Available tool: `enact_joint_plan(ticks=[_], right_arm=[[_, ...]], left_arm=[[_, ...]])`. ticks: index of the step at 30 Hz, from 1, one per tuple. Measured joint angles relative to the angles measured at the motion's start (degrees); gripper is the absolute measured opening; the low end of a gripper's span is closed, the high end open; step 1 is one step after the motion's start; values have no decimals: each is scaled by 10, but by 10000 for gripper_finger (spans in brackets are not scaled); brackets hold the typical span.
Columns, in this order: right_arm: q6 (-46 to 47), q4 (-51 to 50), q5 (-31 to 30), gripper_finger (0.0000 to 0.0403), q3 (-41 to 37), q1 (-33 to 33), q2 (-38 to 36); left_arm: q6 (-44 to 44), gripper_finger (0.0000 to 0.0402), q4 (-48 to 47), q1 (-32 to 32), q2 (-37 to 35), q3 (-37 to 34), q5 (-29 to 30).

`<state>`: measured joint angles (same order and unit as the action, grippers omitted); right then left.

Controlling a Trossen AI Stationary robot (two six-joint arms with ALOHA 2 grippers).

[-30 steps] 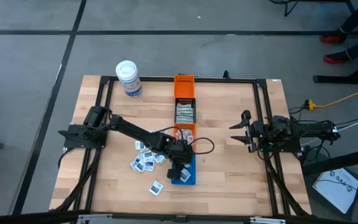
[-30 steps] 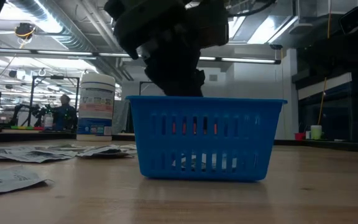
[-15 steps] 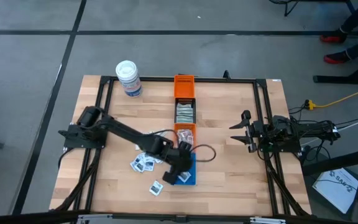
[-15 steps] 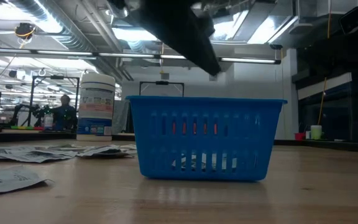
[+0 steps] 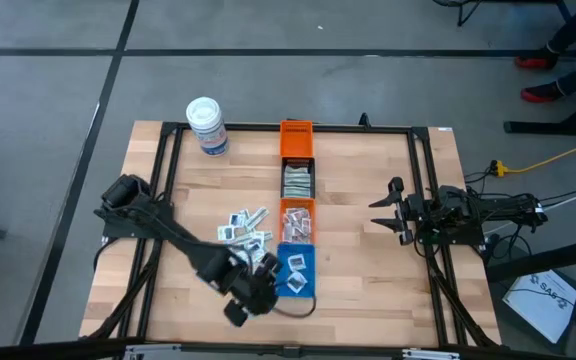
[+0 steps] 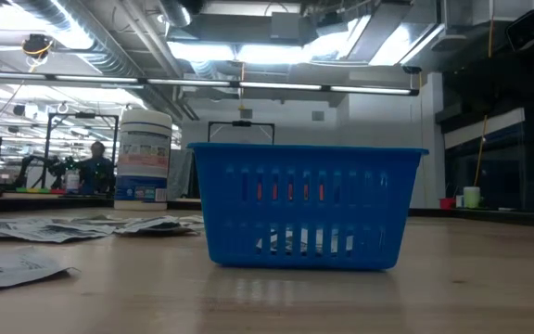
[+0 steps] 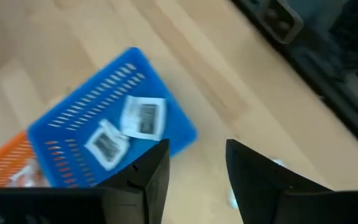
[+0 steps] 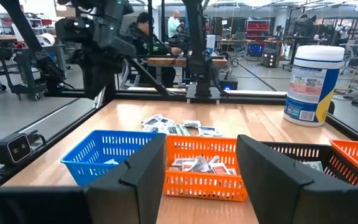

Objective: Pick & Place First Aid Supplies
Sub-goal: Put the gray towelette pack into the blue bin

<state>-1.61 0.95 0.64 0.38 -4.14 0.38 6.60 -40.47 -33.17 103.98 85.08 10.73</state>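
Left claw (image 5: 240,308) hung well above the counter (image 5: 368,260), just left of the blue bin (image 5: 296,270), fingers apart, nothing between them. Loose packets (image 5: 243,226) lay on the counter beside the orange bin (image 5: 297,219); two packets (image 7: 143,117) were already in the blue bin. One more seemed to sit near the claw, too blurred to confirm. Right claw (image 5: 378,212) waited well apart at the right, fingers apart. Risk: a low sweep toward the pile could knock the blue bin or scatter packets.
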Motion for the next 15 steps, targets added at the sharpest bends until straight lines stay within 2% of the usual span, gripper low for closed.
enact_joint_plan(ticks=[15], right_arm=[[0, 0, 0, 195, 0, 0, 0]], left_arm=[[-58, 144, -23, -121, 38, -1, 5]])
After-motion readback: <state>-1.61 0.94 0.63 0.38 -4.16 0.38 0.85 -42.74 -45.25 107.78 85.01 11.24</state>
